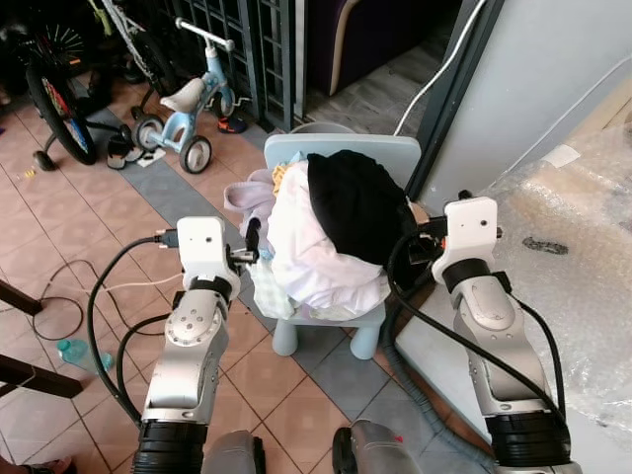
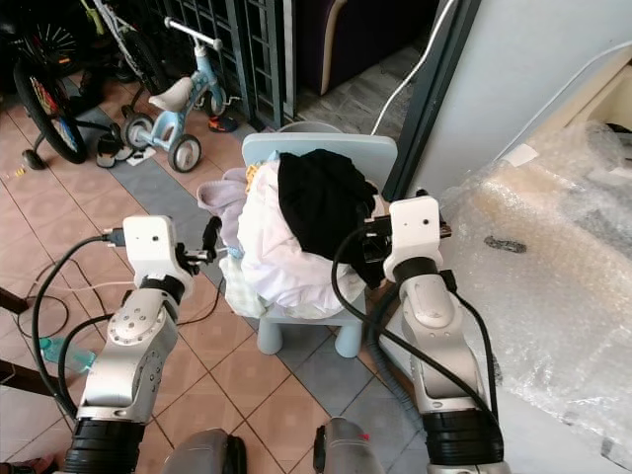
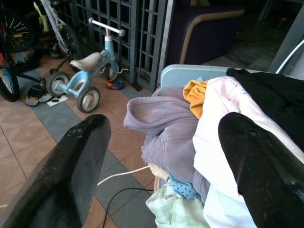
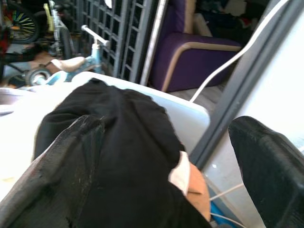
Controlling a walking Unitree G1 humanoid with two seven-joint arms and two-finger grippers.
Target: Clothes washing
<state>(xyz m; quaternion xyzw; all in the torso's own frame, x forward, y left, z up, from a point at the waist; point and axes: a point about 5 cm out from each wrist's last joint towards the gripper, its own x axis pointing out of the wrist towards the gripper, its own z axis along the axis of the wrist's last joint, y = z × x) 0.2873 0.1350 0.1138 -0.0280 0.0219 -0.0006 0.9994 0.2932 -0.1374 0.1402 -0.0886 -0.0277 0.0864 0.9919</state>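
**Both grippers flank a chair piled with clothes**

A small pale blue chair (image 1: 395,153) stands on the tiled floor (image 1: 89,217), heaped with laundry: a black garment (image 1: 355,202) on top, a white one (image 1: 306,257) beneath, a lilac hoodie (image 3: 164,128) at the left. The left gripper (image 3: 161,161) sits just left of the pile, fingers spread. The right gripper (image 4: 166,171) is at the pile's right side, fingers spread around the black garment. A child's tricycle (image 1: 188,109) stands far left.

— Position of the clothes (image 1: 326,247)?
— Heaped on the chair (image 1: 405,153) seat, against its back, spilling over the left edge.
— Surroundings?
— Tricycle (image 1: 188,109) behind the chair to the left, bicycle (image 1: 49,94) further left. Wrapped bulk (image 1: 573,237) right of the chair. Cables (image 1: 69,286) on the floor at left.
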